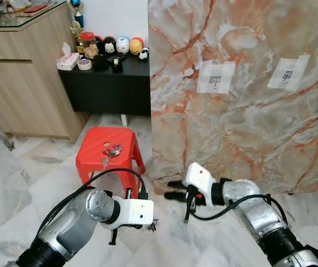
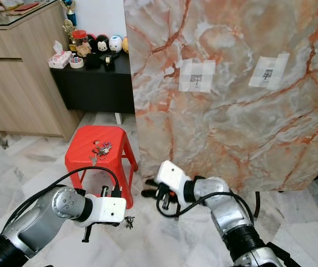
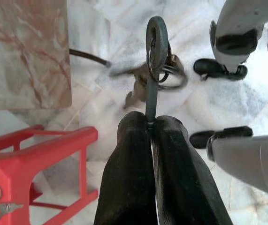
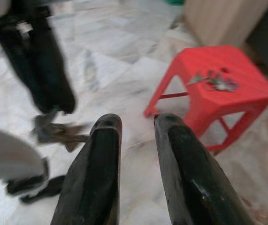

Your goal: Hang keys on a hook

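Keys show as two bunches. In the left eye view one bunch of keys (image 1: pixel 112 150) lies on top of the single red stool (image 1: pixel 92 161), which stands on the marble floor (image 1: pixel 14 183) just beside a tall marble slab (image 1: pixel 248 111). Two taped patches sit on the slab, a left patch (image 1: pixel 215 76) and a right patch (image 1: pixel 287 72), each with a small dark hook at its middle. The left pincer (image 1: pixel 153 223) hangs in front of the stool; the right pincer (image 1: pixel 174 189) is in front of the slab, near the left one. Behind the stool a black tabletop (image 1: pixel 131 69) carries round toy figures and a tissue box, beside a wooden cabinet (image 1: pixel 25 83).

In the right eye view a second, held bunch (image 2: pixel 128 221) dangles at the tip of the left pincer, well above the floor.

In the left wrist view the left pincer (image 3: pixel 151 129) has its two fingers pressed together on a dark key ring (image 3: pixel 156 40), with blurred keys hanging from it. The stool's corner and its bunch are at the frame's edge.

In the right wrist view the right pincer (image 4: pixel 136 124) has its two fingers apart, holding nothing, with the stool beyond.
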Robot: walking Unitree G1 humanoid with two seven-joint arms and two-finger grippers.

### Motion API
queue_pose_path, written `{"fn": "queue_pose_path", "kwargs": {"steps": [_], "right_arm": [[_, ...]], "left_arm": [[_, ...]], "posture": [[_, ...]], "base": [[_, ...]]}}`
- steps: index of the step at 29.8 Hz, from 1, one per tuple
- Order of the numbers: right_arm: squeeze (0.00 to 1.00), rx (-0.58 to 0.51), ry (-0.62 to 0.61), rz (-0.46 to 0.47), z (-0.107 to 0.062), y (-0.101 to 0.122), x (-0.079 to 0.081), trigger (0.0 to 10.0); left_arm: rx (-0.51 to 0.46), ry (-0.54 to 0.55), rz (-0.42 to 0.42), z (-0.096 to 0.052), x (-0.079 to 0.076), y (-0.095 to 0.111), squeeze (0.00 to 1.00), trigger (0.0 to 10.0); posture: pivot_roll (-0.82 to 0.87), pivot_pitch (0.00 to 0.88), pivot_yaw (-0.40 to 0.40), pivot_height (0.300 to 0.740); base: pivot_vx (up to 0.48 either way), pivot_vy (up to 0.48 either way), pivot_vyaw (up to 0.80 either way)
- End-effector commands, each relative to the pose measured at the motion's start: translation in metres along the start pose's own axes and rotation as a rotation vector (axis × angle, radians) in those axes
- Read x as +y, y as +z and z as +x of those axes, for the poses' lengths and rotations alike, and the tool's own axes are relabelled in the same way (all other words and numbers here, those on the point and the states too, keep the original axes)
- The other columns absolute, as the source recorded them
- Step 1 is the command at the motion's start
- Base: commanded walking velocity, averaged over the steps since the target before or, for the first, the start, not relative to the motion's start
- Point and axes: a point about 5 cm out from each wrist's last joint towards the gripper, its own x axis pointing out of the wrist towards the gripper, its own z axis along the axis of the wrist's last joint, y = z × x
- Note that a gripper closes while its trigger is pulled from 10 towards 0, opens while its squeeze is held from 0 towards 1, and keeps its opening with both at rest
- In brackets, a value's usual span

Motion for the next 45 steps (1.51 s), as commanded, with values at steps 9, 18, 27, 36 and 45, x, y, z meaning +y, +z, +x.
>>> {"fn": "queue_pose_path", "kwargs": {"steps": [9,18,27,36,45], "right_arm": [[0.0,0.034,0.094,-0.013,-0.003,0.002,0.012,10.0],[0.0,0.017,0.105,0.0,-0.001,0.006,0.016,10.0],[0.0,0.028,0.063,0.033,0.002,0.003,0.021,10.0],[0.0,0.027,0.077,0.05,0.002,0.003,0.026,10.0],[0.0,0.039,0.095,0.048,0.0,0.003,0.028,10.0]], "left_arm": [[0.015,-0.019,0.001,0.006,-0.002,0.004,0.0,10.0],[0.008,-0.014,-0.005,0.009,-0.002,0.009,0.0,10.0],[-0.027,0.012,-0.045,0.01,0.002,0.013,0.0,10.0],[-0.037,0.024,-0.061,0.012,0.005,0.015,0.0,10.0],[-0.038,0.042,-0.075,0.012,0.008,0.014,0.0,10.0]], "posture": [[0.06,0.0,-0.048,0.74],[0.06,0.0,-0.05,0.74],[0.06,0.0,-0.052,0.74],[0.06,0.0,-0.052,0.74],[0.05,0.0,-0.051,0.74]], "base": [[0.0,0.0,0.0],[0.0,0.0,0.0],[0.0,0.0,0.0],[0.0,0.0,0.0],[0.0,0.0,0.0]]}}
